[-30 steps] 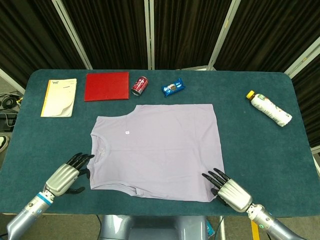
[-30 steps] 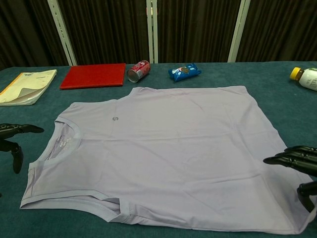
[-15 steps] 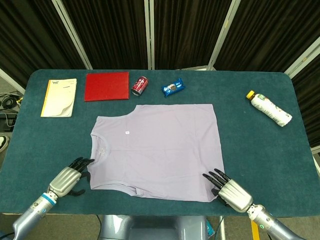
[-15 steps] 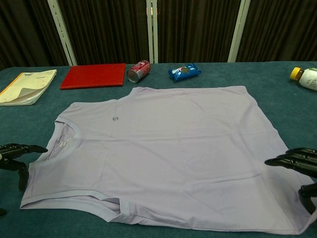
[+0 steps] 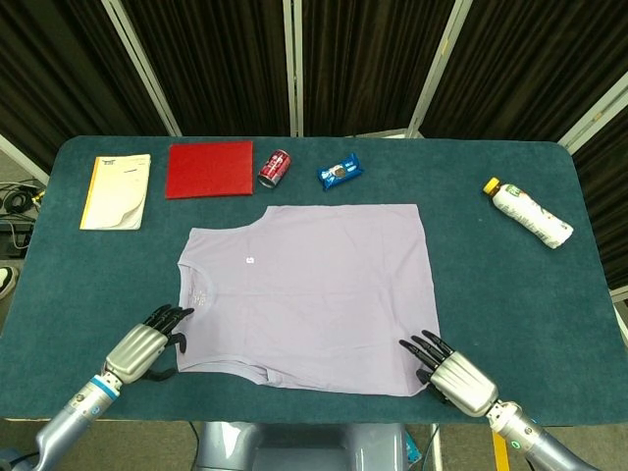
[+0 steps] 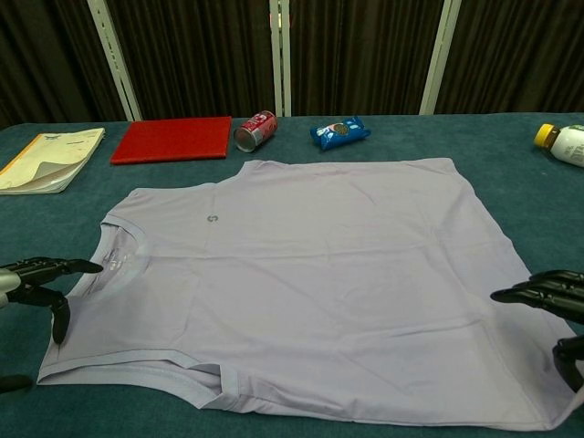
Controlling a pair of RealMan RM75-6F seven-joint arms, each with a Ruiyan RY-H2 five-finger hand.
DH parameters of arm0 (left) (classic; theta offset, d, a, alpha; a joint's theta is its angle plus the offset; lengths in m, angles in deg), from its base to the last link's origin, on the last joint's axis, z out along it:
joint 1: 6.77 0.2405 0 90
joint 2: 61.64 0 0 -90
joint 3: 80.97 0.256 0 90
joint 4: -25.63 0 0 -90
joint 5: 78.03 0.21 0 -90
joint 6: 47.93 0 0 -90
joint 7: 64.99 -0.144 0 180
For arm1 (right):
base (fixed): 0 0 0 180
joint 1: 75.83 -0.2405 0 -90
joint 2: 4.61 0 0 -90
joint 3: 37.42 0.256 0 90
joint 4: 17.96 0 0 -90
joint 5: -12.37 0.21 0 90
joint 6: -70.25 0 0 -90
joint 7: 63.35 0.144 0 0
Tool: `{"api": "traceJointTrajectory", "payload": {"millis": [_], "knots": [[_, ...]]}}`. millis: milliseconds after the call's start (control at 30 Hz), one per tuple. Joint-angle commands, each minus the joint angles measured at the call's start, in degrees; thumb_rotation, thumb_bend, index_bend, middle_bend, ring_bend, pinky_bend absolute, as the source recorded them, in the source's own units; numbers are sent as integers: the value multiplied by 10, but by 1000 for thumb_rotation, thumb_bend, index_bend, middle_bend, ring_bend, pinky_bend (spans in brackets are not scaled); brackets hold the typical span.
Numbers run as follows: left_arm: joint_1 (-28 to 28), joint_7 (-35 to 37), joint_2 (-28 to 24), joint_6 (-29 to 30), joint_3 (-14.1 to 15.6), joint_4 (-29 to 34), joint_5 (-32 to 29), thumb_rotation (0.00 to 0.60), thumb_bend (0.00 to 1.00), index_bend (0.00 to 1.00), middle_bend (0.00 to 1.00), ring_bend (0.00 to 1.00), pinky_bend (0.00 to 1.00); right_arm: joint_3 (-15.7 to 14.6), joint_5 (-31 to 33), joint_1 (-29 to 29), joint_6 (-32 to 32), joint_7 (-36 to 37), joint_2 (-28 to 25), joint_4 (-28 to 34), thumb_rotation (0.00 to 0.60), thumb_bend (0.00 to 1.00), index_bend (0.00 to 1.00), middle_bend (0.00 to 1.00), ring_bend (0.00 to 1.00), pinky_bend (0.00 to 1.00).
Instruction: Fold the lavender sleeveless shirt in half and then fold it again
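The lavender sleeveless shirt (image 5: 309, 289) (image 6: 301, 274) lies flat and unfolded on the table, neckline toward the left, hem toward the right. My left hand (image 5: 145, 345) (image 6: 36, 278) hovers open beside the shirt's near left corner, fingers spread and reaching toward the shoulder edge, holding nothing. My right hand (image 5: 449, 373) (image 6: 552, 306) is open at the near right corner by the hem, fingertips at the cloth's edge. I cannot tell whether either hand touches the fabric.
Along the table's far side lie a notebook (image 5: 116, 190), a red board (image 5: 209, 169), a tipped red can (image 5: 274, 167) and a blue snack packet (image 5: 339, 172). A white bottle (image 5: 528, 213) lies on its side at the far right. The blue table (image 5: 510, 294) ends just behind my hands.
My left hand has moved down beside the shirt's near left corner. My right hand has barely shifted. The shirt has not moved.
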Motion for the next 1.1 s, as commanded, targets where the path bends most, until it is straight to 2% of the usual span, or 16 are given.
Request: {"api": "traceJointTrajectory", "payload": {"millis": [33,300,533,767,1100], "knots": [[-1,-2,1,-4,3,0,-2,600,242,465,0,0,0,0,0,0,-1,0,0,0,600,471,730,30,0,0],[-5,-5,10,-5,2,-4,-8,600,243,465,0,0,0,-1,-1,0,-2,1,1,-1,600,472,732,30,0,0],[-11,-8,16,-12,3,-4,-12,600,383,466,0,0,0,-1,0,0,-3,2,0,0,600,471,732,31,0,0],[-14,-5,16,-14,5,-2,-16,600,476,482,0,0,0,-1,0,-2,-1,2,0,0,600,471,732,32,0,0],[-15,9,13,-14,5,5,-24,600,579,596,0,0,0,-2,-1,-3,-1,2,-1,2,600,471,735,32,0,0]]}}
